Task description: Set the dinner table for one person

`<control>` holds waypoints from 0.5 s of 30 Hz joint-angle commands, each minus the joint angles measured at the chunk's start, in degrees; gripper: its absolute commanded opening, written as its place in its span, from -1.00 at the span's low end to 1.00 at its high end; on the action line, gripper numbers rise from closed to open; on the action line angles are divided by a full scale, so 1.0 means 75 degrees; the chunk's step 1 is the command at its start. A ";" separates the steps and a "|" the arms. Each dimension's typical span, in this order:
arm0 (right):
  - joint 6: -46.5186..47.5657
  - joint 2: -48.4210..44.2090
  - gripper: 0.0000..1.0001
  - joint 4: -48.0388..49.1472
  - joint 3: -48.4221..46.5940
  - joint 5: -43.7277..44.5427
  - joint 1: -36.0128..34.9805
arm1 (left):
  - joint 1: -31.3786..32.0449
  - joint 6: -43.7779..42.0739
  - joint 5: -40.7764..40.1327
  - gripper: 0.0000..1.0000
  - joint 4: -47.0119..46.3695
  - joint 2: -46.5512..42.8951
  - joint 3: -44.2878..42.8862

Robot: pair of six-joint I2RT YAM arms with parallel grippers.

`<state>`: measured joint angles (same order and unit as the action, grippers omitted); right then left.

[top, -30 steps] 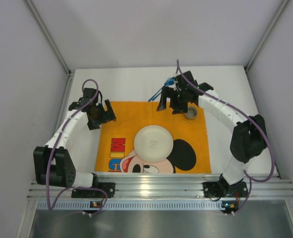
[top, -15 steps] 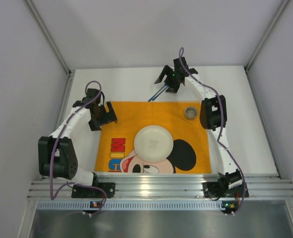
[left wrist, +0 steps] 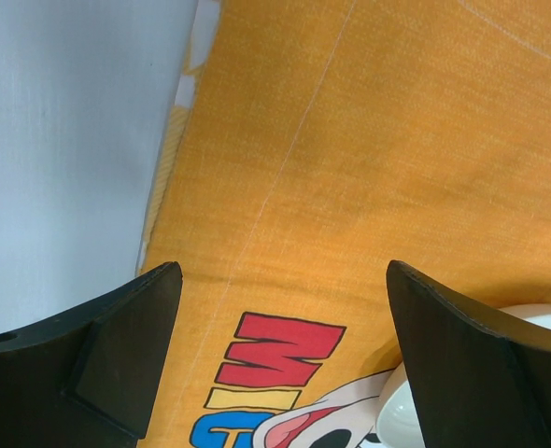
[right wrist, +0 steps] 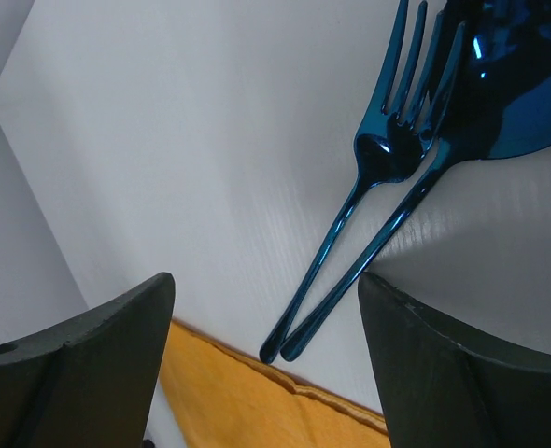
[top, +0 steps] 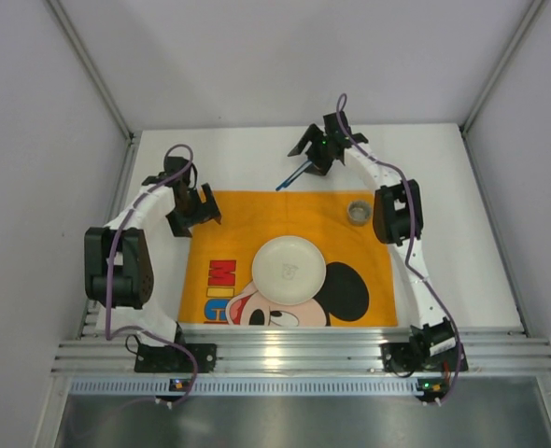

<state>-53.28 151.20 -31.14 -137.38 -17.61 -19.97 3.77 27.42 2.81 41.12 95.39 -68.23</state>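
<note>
- Left fingers (left wrist: 98,373) stood wide apart with nothing between them, over the orange placemat (left wrist: 369,168) near its left edge, with a strip of bare white tabletop (left wrist: 61,140) alongside.
- Right fingers (right wrist: 79,373) also gaped wide and held nothing, above bare tabletop beyond the placemat's far edge.
- Ahead of them lay a blue fork (right wrist: 388,159) and a blue spoon (right wrist: 509,112), heads overlapping, handle tips just at the placemat's far hem.
- At the placemat's middle sat a white plate (top: 289,269); a small grey cup (top: 359,212) stood near the far right corner.
- Bare tabletop bordered the placemat on all but the near side, broadest at the right side; grey walls (top: 33,187) closed three sides, and an aluminium rail (top: 303,350) ran along the near edge.
</note>
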 commanded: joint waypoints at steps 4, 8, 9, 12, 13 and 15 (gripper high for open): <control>-0.0080 0.0254 0.53 -0.0032 -0.0303 0.0577 -0.0150 | -0.0210 -0.0211 0.0515 0.91 -0.0490 0.0533 -0.0407; -0.0068 0.0617 0.19 -0.0651 -0.1005 0.1034 -0.0244 | -0.0303 -0.0175 0.1158 0.91 -0.0807 0.0733 -0.0278; -0.0068 0.0676 -0.01 -0.1048 -0.1169 0.1232 -0.0256 | -0.0350 -0.0187 0.1300 0.90 -0.0935 0.0792 -0.0267; -0.0279 0.0677 -0.45 -0.1542 -0.1311 0.1584 -0.0314 | -0.0420 -0.0269 0.1757 0.90 -0.1018 0.1038 -0.0243; -0.0337 0.0700 -0.48 -0.1683 -0.1404 0.1644 -0.0326 | -0.0432 -0.0292 0.1863 0.89 -0.1018 0.1155 -0.0255; -0.0607 0.0735 -0.73 -0.2150 -0.1533 0.1668 -0.0291 | -0.0444 -0.0362 0.2166 0.88 -0.0984 0.1261 -0.0266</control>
<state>-55.35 155.59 -39.57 -145.49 -8.73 -21.58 0.97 26.37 13.58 35.99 103.72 -69.49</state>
